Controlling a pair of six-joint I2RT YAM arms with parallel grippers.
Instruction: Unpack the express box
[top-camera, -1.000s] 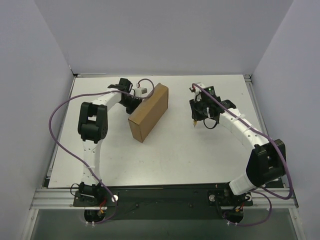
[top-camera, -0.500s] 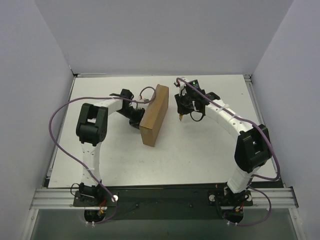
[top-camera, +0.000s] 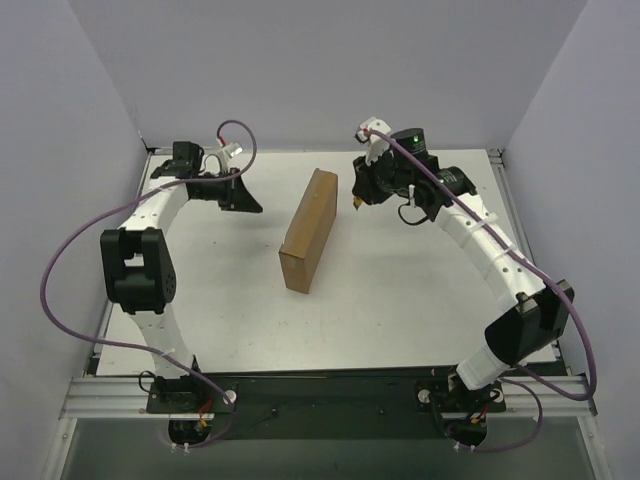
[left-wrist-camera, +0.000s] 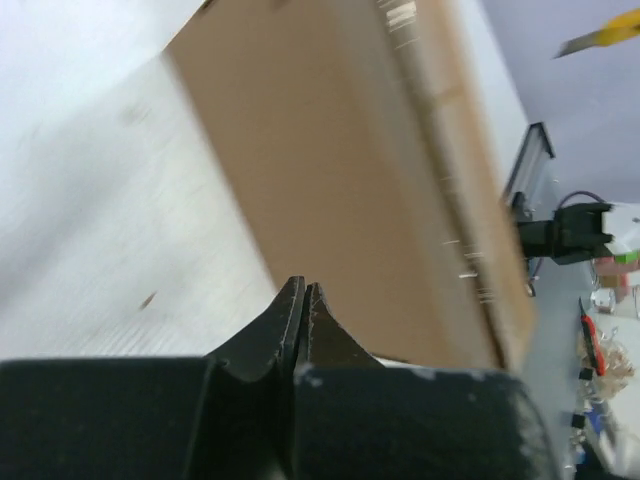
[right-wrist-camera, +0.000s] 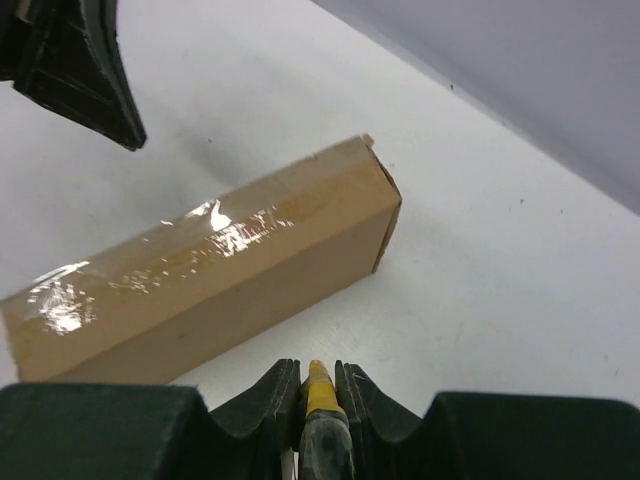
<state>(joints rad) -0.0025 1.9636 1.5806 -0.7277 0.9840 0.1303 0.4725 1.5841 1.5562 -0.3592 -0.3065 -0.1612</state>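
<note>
The express box (top-camera: 309, 230), plain brown cardboard sealed with glossy tape, stands on its long edge mid-table, running near to far. It fills the left wrist view (left-wrist-camera: 370, 180) and lies across the right wrist view (right-wrist-camera: 210, 270). My left gripper (top-camera: 252, 206) is shut and empty (left-wrist-camera: 303, 290), hovering to the left of the box and apart from it. My right gripper (top-camera: 357, 198) hangs just right of the box's far end, shut on a yellow utility knife (right-wrist-camera: 318, 385) whose tip points down between the jaws. The left fingers (right-wrist-camera: 80, 70) show beyond the box.
The white table (top-camera: 400, 290) is bounded by grey walls on the left, back and right. A metal rail (top-camera: 320, 395) with both arm bases runs along the near edge. Purple cables loop off each arm.
The left gripper drew back leftward off the box's side, and its arm swung toward the left wall. The right gripper carried the knife up toward the box's far end. The box turned slightly.
</note>
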